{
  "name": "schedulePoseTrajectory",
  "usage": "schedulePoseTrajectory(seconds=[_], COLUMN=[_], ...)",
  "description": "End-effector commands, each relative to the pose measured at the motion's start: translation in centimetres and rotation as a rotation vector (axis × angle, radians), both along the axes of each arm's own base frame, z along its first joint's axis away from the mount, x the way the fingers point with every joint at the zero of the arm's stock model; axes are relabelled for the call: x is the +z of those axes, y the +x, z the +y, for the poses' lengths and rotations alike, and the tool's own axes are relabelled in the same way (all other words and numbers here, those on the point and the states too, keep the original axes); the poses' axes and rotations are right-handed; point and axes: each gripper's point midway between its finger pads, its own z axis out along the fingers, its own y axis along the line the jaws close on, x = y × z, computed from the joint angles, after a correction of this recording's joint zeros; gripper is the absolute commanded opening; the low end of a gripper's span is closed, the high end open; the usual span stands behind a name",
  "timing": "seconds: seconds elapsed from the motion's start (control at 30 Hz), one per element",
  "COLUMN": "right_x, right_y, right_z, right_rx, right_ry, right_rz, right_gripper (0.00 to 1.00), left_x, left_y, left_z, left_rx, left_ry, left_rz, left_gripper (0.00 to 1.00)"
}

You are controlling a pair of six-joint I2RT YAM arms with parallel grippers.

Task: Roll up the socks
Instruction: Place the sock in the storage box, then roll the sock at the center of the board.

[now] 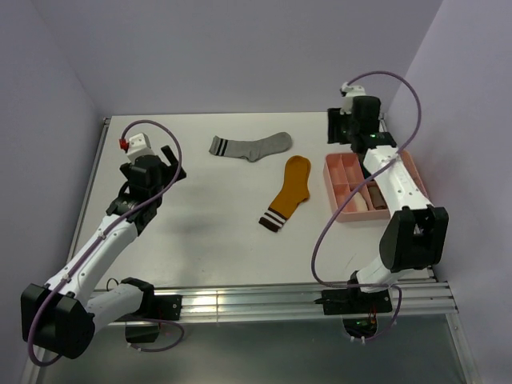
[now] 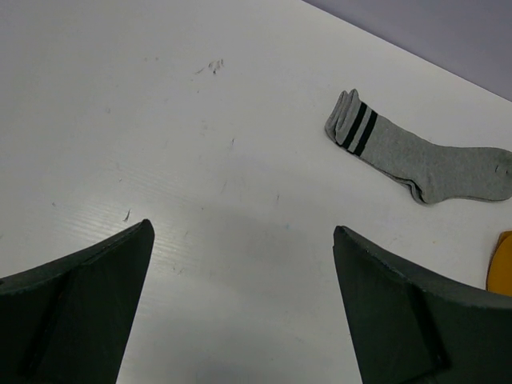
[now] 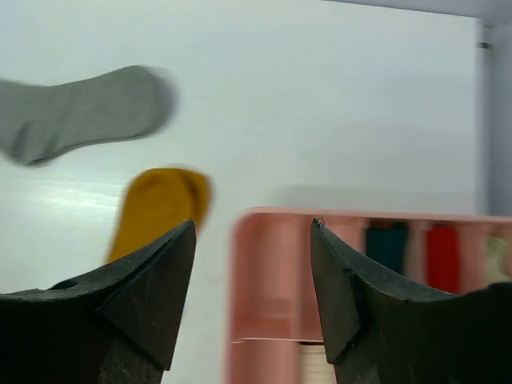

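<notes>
A grey sock (image 1: 250, 146) with dark cuff stripes lies flat at the back middle of the table, also seen as the grey sock (image 2: 416, 152) and, blurred, the grey sock (image 3: 80, 112). A mustard sock (image 1: 288, 194) with a brown-white cuff lies flat just in front of it; the mustard sock's toe (image 3: 156, 208) sits beside the tray. My left gripper (image 2: 242, 232) hovers open over bare table, left of the grey sock. My right gripper (image 3: 252, 228) is open and empty above the tray's far left corner. A dark teal bundle (image 3: 386, 244) sits in a tray compartment.
A pink compartment tray (image 1: 340, 164) stands at the right, holding a red bundle (image 3: 442, 256) and a cream one beside the teal. Lilac walls enclose the table on the left, back and right. A metal rail runs along the near edge.
</notes>
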Motion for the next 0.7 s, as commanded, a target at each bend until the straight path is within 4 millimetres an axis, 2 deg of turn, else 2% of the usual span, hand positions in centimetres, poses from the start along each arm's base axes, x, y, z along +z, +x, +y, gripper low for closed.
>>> schedulePoseTrajectory(seconds=[0.0,0.03,0.07,0.1,0.13,0.17,0.23,0.27,0.33,0.37,0.47,0.67], right_x=[-1.5,-2.5,-3.5,-5.4,-6.5,-8.4,-10.5,-12.2,-13.9,-15.4,-18.0,-21.8], right_y=[-1.1,-1.9,-2.4,-3.1,-4.1,-5.1,-6.5,-7.8,-9.2,-10.5,-12.5,-15.8], right_z=[5.4,8.1,9.4,10.6,13.0,14.0,15.4,16.9,17.9,18.8,19.4,21.5], right_rx=[0.022,0.045,0.056,0.049,0.084,0.069,0.052,0.065,0.063,0.078,0.079,0.129], right_ry=[0.06,0.081,0.09,0.115,0.126,0.145,0.147,0.144,0.133,0.122,0.092,0.068], right_rz=[0.032,0.063,0.09,0.143,0.177,0.23,0.29,0.338,0.388,0.43,0.493,0.587], right_gripper=[0.66,0.64,0.61,0.55,0.54,0.53,0.52,0.52,0.51,0.51,0.5,0.45], left_x=[1.6,1.7,1.0,1.2,0.9,0.2,-0.1,-0.8,-1.7,-2.0,-3.4,-4.8], left_y=[0.6,0.7,0.6,0.6,0.6,0.4,0.2,-0.1,-0.5,-0.8,-2.0,-3.7], left_z=[-0.4,-0.6,-0.7,-1.0,-1.3,-1.3,-2.1,-2.3,-2.9,-3.0,-3.0,-3.3], left_rx=[0.008,0.004,0.004,-0.007,-0.012,-0.015,-0.044,-0.056,-0.071,-0.076,-0.076,-0.093], left_ry=[-0.043,-0.057,-0.052,-0.064,-0.076,-0.073,-0.098,-0.1,-0.126,-0.132,-0.148,-0.184], left_rz=[-0.014,-0.012,0.021,0.026,0.042,0.077,0.107,0.142,0.178,0.193,0.243,0.282], left_gripper=[0.99,0.99,0.99,0.99,1.0,0.99,0.99,1.0,0.99,0.99,0.99,0.99])
